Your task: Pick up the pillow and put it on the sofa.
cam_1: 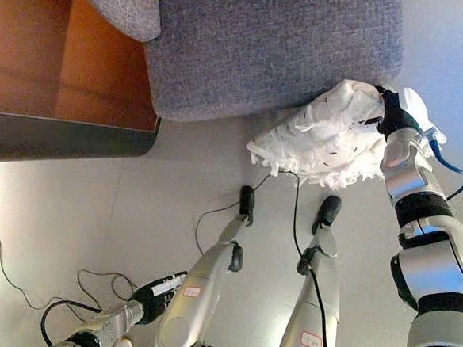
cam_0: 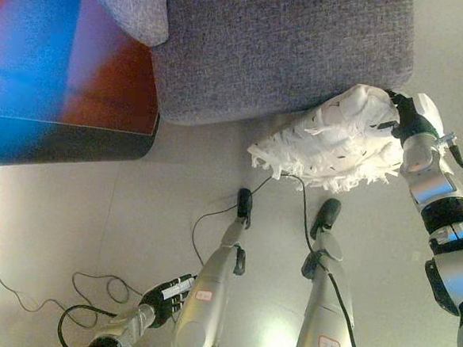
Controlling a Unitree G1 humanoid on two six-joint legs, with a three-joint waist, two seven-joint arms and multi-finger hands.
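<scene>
Grasping step, right hand about to close. Sofa [cam_0: 280,50] fills the top; white shaggy pillow [cam_0: 333,141] resting on the floor against its front edge, right hand [cam_0: 406,118] open at its far end. Next: grasp, lift onto the seat, release. Left hand [cam_0: 167,296] low, open, empty. No legible writing.

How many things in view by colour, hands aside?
White: 1, the fluffy pillow, on the floor against the sofa's front edge, the right hand open at it.
Grey: 2, the sofa and its cushion.
Brown: 1, the wooden table beside the sofa.
Total: 4.
The left hand hangs low, holding nothing.
</scene>
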